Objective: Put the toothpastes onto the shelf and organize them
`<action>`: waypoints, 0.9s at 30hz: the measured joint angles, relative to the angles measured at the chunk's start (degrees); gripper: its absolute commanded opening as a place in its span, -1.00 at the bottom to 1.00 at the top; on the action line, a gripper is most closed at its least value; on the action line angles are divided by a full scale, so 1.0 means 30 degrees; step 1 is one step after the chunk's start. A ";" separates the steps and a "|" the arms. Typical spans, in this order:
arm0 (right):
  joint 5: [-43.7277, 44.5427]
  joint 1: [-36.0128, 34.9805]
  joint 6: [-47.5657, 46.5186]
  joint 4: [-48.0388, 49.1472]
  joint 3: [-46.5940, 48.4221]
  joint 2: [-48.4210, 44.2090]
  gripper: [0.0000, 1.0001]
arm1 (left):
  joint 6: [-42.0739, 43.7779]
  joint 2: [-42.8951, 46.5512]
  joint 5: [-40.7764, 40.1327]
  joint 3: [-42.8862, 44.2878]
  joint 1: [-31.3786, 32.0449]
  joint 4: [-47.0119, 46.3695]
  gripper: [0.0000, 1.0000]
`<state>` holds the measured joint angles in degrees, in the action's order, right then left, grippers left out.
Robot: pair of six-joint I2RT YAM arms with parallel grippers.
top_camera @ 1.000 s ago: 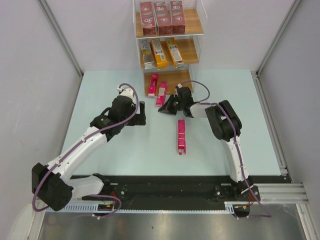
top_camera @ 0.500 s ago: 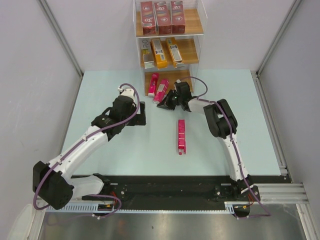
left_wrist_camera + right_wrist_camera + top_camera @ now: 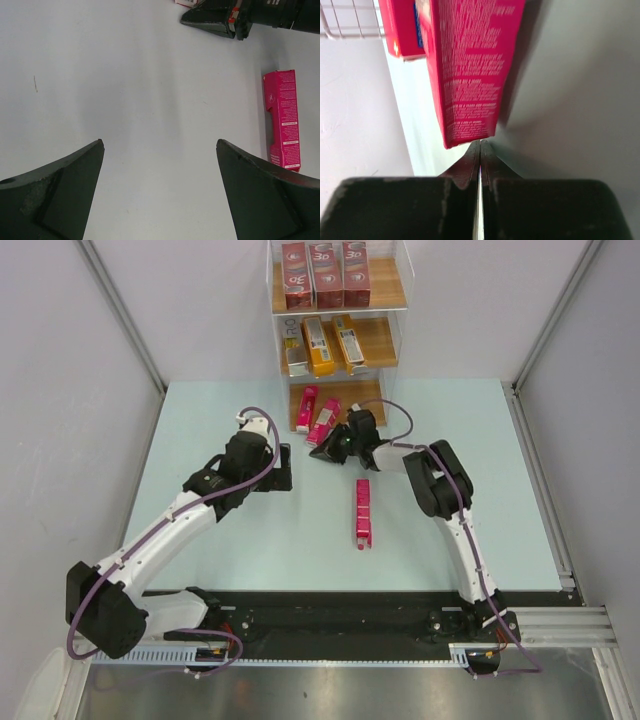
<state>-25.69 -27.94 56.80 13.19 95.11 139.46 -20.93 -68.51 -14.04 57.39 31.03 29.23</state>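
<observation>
Pink carton [image 3: 362,512] flat on the pale blue bench [image 3: 200,420], lying lengthwise between the two arms, touched by neither. Left pincer [image 3: 284,468] spread wide over bare bench, nothing between its fingers. Farther on, right pincer [image 3: 480,144] pressed fully closed and empty, tips right at the near end of an askew pink carton [image 3: 322,423] at the lowest board of the shelf [image 3: 385,285], beside another pink one [image 3: 306,407]. Orange-yellow cartons [image 3: 320,345] on the middle tier. Dark red cartons [image 3: 325,273] on the top tier.
</observation>
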 measured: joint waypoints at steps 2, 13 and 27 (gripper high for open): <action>0.0182 -0.0350 0.0459 0.0583 -0.0291 -0.0022 -0.99 | 0.0000 -0.0007 0.0000 -0.0022 0.0000 -0.0015 0.99; 0.1428 -0.2455 0.2426 0.2382 -0.1137 -0.0022 -1.00 | 0.0000 0.0000 -0.0262 -0.0430 0.0000 -0.0022 0.99; 0.4415 -0.0962 0.5304 0.5858 -0.3082 -0.0131 -1.00 | 0.0000 0.0000 -0.0270 -0.0525 0.0000 -0.0029 0.99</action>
<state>-12.45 -30.83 72.71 30.76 85.86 139.06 -20.93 -68.51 -14.85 55.81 31.03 29.15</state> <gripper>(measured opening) 0.008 0.996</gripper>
